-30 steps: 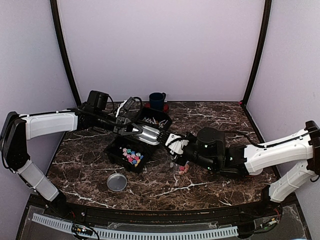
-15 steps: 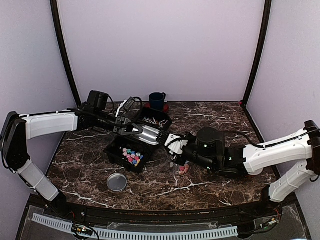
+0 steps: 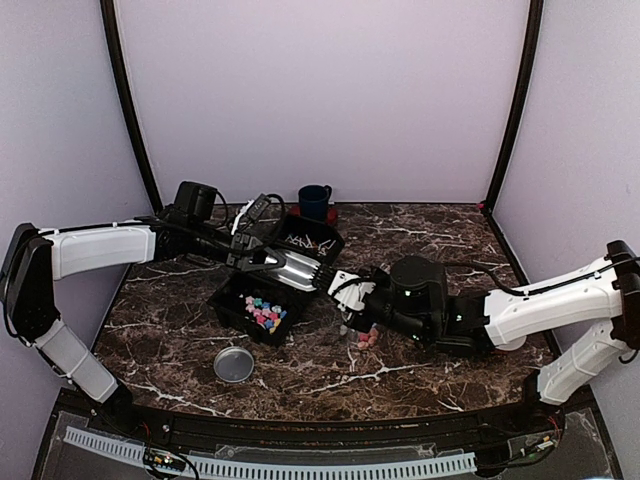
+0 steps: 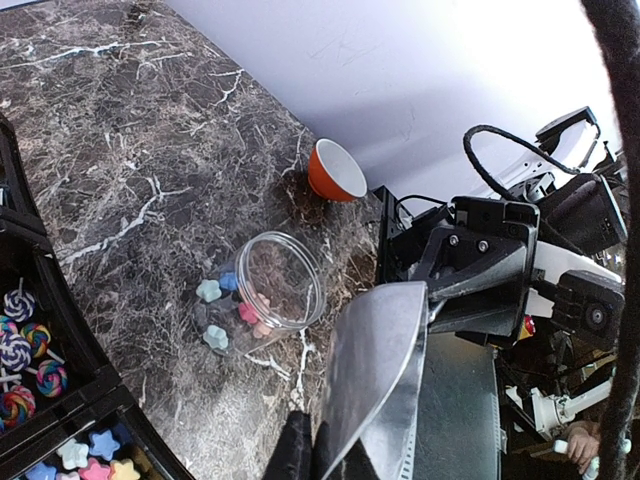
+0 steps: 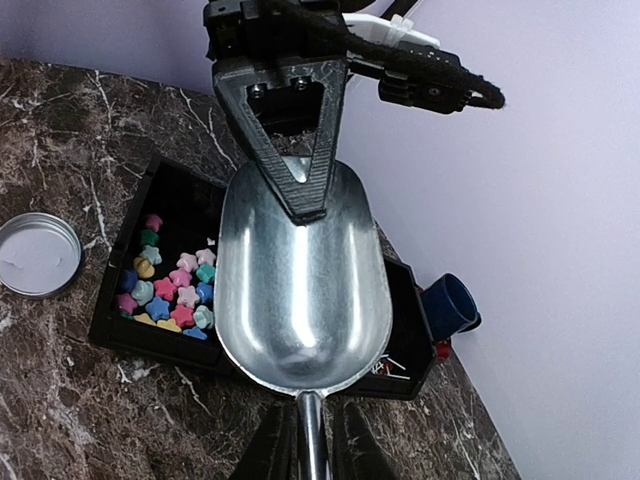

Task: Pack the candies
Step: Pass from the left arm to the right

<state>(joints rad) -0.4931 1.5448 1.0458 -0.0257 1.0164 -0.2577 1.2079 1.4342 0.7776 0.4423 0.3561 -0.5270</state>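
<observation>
Fingers (image 5: 298,195) of left gripper (image 3: 265,263) clenched on front lip of scoop. Right gripper (image 5: 312,448) fingers flanking scoop handle, close either side; firm grasp or not, cannot tell. Marble table (image 3: 420,240) beneath. Black two-compartment tray (image 5: 150,342) under scoop. Clear jar (image 4: 280,285) upright near right gripper. Metal lid (image 5: 38,255) flat on table, apart from tray. Star candies (image 5: 170,285) in tray's near compartment, few inside jar; lollipops (image 4: 20,355) in far compartment.
</observation>
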